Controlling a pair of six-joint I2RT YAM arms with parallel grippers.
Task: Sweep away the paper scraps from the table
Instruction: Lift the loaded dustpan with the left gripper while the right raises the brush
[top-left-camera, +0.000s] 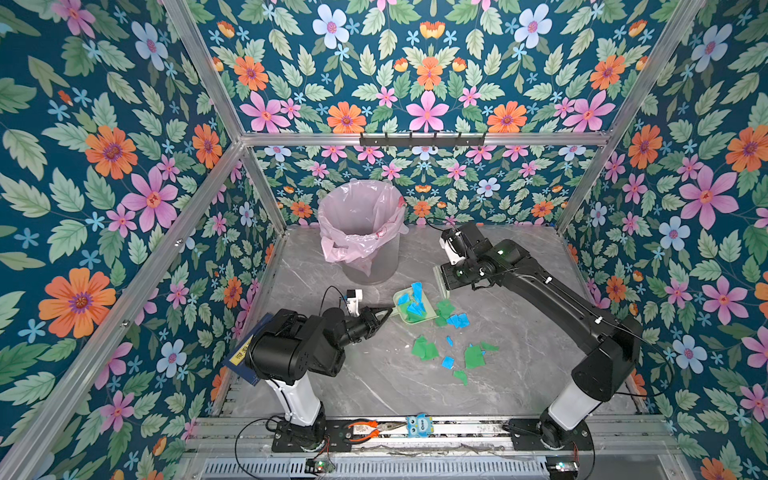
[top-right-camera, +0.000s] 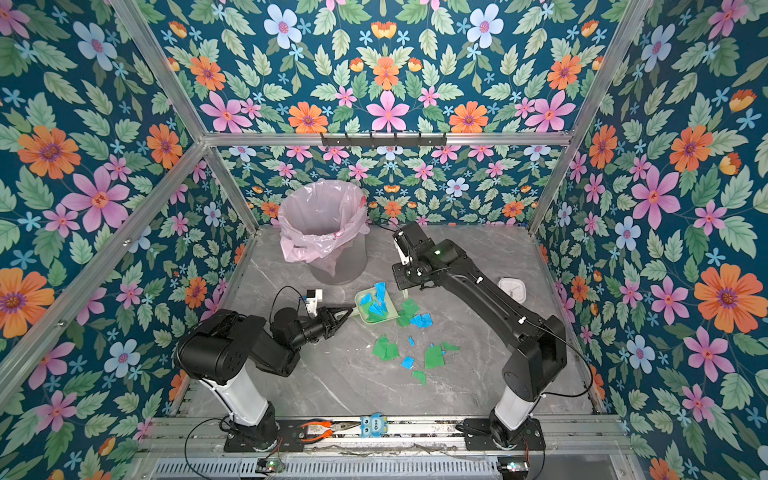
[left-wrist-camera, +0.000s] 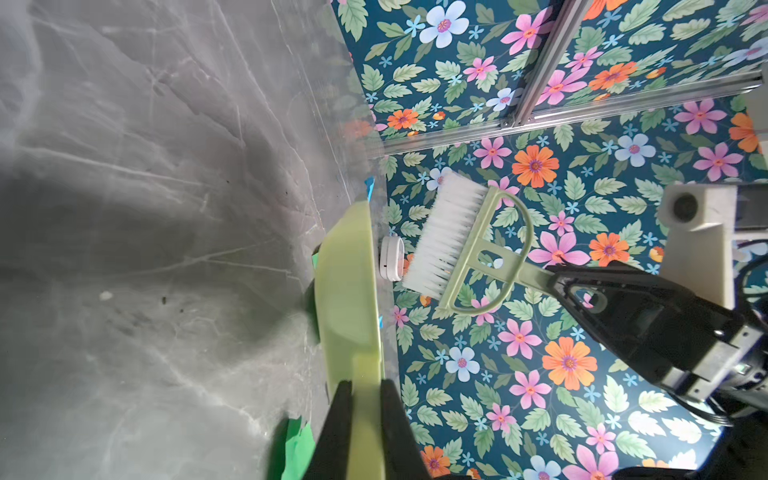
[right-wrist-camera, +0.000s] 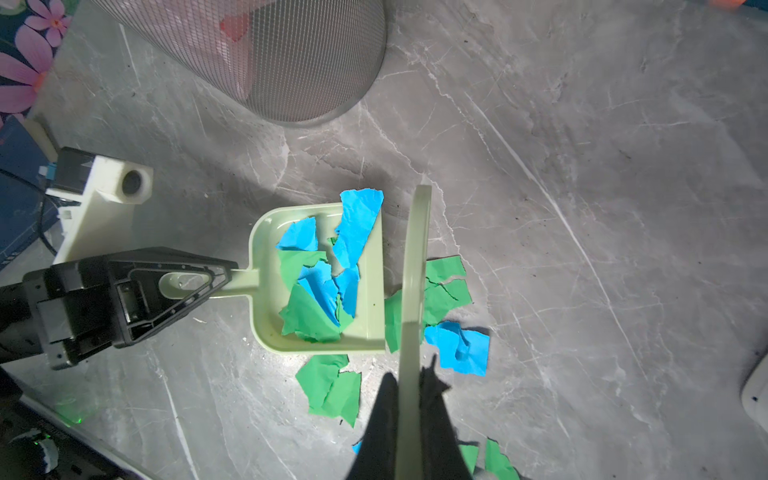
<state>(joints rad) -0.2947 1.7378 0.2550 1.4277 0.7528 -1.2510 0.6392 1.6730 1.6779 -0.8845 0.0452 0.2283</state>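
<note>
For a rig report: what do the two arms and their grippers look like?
The left arm and right arm are black and jointed, each with a white lower column on a black base plate. The left gripper and right gripper are black with triangular open-frame fingers. Each wrist carries a white camera block and a thin black cable.

Pink-lined bin (top-left-camera: 374, 270); white timer (top-right-camera: 512, 289) right of it, a little nearer; orange pliers (top-left-camera: 362, 429) and owl tag (top-left-camera: 419, 424) well in front of it.
</note>
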